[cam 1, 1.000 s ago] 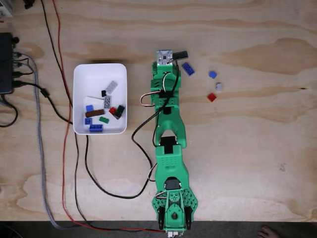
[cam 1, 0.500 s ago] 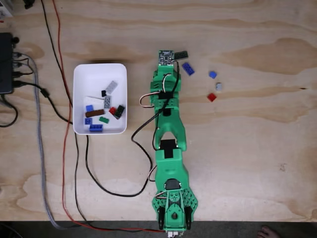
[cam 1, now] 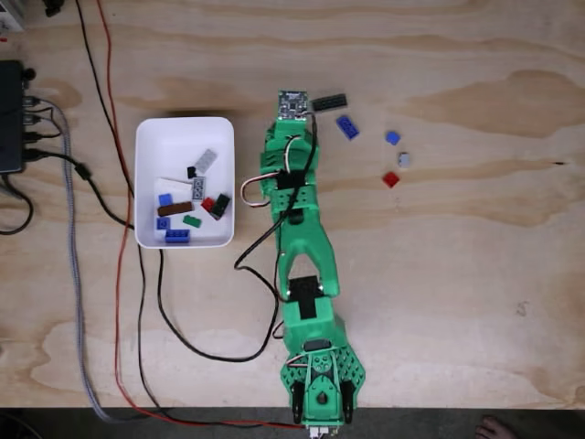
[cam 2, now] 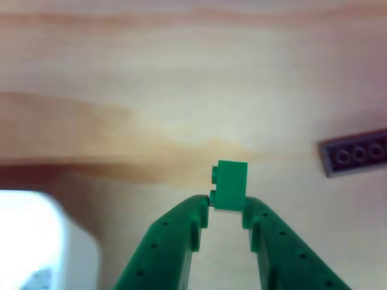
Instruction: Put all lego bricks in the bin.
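1. Green plastic forms both the arm and the item in hand: in the other view the gripper [cam 2: 227, 208] is clenched on a small green lego brick [cam 2: 230, 185], pinched by its lower edge between the two fingertips so most of the brick stands clear above them, studs facing left.

2. The grasp looks shallow, judged from the little overlap; a jolt could tip the brick out.

3. The white bin [cam 1: 184, 137] lies left of the arm in the fixed view, its near corner [cam 2: 36, 241] entering the other view at lower left. Judgement: the brick is held above bare plywood, short of the bin, for carrying across.

4. The bin already holds about ten bricks, among them a grey plate [cam 1: 206, 159], a brown plate [cam 1: 175, 209] and a blue brick [cam 1: 177, 236].

5. Bricks still on the plywood table [cam 1: 457, 274] to the right of the arm in the fixed view: a black plate [cam 1: 331, 100], seen also in the other view [cam 2: 357, 154]; a blue brick [cam 1: 346, 126]; a small blue piece [cam 1: 392, 137]; a grey piece [cam 1: 403, 158]; a red piece [cam 1: 391, 179]. They lie loosely scattered, apart from each other.

6. Judgement: the task is well over halfway, with six bricks outstanding including the one held.

7. Brands, labels, writing: none legible. A small circuit board [cam 1: 292, 104] sits at the wrist; any marking is too small to read.
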{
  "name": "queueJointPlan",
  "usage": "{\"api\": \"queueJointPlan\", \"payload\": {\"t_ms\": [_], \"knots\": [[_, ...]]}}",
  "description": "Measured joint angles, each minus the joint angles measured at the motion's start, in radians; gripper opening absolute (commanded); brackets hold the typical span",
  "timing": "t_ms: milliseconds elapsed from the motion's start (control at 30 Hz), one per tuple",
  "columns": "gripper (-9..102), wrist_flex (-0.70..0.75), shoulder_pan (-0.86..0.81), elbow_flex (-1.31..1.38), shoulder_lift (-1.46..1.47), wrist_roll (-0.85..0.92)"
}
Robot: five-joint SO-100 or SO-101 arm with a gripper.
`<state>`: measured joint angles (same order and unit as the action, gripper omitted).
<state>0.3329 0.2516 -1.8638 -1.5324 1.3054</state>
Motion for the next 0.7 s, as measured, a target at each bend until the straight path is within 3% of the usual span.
{"api": "queueJointPlan", "payload": {"t_ms": [133,300,400,533,700], "knots": [[0,0.230,0.206,0.089,-0.238,-0.032],[5,0.482,0.359,0.150,-0.256,-0.138],[27,0.515,0.365,0.152,-0.222,-0.181],[30,0.495,0.342,0.152,-0.221,-0.236],[29,0.367,0.110,0.032,-0.304,-0.390]]}}
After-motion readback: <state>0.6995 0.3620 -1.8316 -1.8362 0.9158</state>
